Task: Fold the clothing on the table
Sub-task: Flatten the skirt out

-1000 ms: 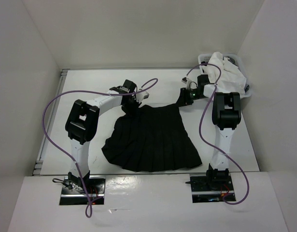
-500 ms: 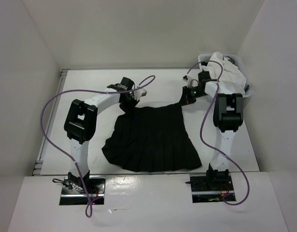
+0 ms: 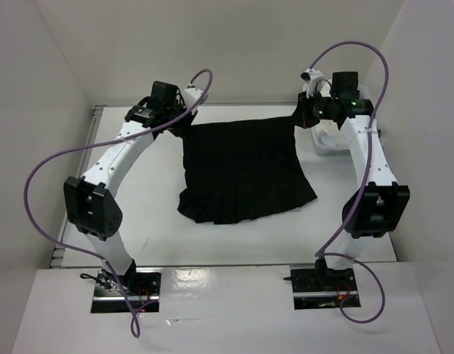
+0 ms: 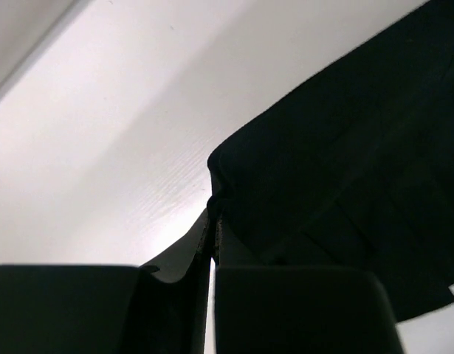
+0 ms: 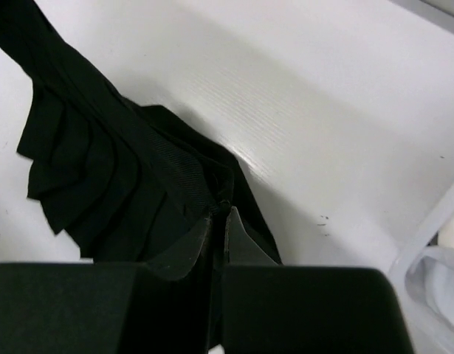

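1. Across the far half of the table (image 3: 138,199), the black pleated skirt (image 3: 241,169) is spread wide, its narrower waistband edge pulled into a nearly straight line between the two grippers and its hem pointing toward the arm bases.
2. Pleats fan out from that top edge; the hem runs unevenly, dipping lower on the left side than on the right, and seems to rest on the white surface.
3. At the skirt's far-left corner, the left gripper (image 3: 184,127) has its jaws closed on the fabric; its wrist camera shows the left gripper (image 4: 212,221) pinching a corner of the skirt (image 4: 345,162), with the table below.
4. At the far-right corner, the right gripper (image 3: 304,118) is likewise clamped on the cloth; from its wrist, the right gripper (image 5: 221,212) meets over a ribbed band of the skirt (image 5: 101,169), the pleats trailing away to the left.
5. Both arms reach out long from their bases at the near edge, one on each side of the garment, each trailing a looping purple cable (image 3: 46,166).
6. Just beside the right gripper, partly hidden behind that arm, sits a white basket (image 3: 328,144) at the far-right corner of the table.
7. Along the table's left edge runs a thin metal rail (image 3: 74,188).
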Controlling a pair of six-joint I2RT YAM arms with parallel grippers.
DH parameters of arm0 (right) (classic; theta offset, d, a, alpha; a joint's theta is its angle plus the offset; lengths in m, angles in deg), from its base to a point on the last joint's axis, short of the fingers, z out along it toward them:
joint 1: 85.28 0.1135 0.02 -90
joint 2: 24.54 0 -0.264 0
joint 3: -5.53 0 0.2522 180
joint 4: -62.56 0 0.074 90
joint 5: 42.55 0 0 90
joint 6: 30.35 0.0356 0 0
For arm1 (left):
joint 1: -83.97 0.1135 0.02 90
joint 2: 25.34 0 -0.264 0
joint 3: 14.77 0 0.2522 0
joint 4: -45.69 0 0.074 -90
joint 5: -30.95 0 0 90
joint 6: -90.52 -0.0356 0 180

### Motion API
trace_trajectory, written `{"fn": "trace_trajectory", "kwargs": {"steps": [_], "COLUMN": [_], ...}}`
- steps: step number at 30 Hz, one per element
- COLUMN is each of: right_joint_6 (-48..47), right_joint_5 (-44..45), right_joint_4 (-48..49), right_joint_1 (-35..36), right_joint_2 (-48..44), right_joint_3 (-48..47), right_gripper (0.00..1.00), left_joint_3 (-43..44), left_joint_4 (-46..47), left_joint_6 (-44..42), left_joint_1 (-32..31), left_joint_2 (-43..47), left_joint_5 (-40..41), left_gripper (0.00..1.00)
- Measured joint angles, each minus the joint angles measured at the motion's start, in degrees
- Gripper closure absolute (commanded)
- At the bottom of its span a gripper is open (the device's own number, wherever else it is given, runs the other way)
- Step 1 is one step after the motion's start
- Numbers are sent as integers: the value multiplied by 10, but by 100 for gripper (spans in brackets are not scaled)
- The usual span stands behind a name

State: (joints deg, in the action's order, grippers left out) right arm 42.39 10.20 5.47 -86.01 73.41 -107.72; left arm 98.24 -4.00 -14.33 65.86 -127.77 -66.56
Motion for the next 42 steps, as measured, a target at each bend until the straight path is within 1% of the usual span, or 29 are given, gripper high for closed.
{"fn": "trace_trajectory", "kwargs": {"steps": [7, 10, 12, 18, 21, 24, 28, 33, 38, 42], "right_joint_6": [-2, -2, -1, 16, 21, 25, 29, 34, 40, 52], "right_joint_5": [21, 19, -2, -110, -148, -164, -165, -163, -155, -146], "right_joint_4": [-21, -29, -37, -54, -57, -56, -55, -51, -40, -26], "right_joint_1": [-1, -5, -19, -99, -122, -132, -133, -133, -132, -126], "right_joint_2": [-65, -106, -135, -220, -258, -278, -274, -234, -188, -171], "right_joint_3": [3, 6, 3, 0, 0, 0, 7, 16, 16, 12], "right_gripper": [100, 100, 100, 100, 100, 100, 100, 100, 100, 100], "left_joint_3": [1, 1, 10, 87, 97, 98, 99, 100, 102, 124], "left_joint_4": [0, -3, -13, -44, -62, -77, -83, -82, -74, -68], "left_joint_6": [-3, -4, -4, -6, -19, -30, -30, -29, -27, -17], "left_joint_1": [0, 0, 0, -7, -7, -7, -5, -5, -5, -6], "left_joint_2": [73, 115, 143, 187, 204, 207, 186, 150, 134, 120], "left_joint_5": [-16, -27, -38, -110, -139, -153, -155, -148, -138, -120], "left_gripper": [98, 98, 98, 98, 98, 98, 98, 98, 98, 98]}}
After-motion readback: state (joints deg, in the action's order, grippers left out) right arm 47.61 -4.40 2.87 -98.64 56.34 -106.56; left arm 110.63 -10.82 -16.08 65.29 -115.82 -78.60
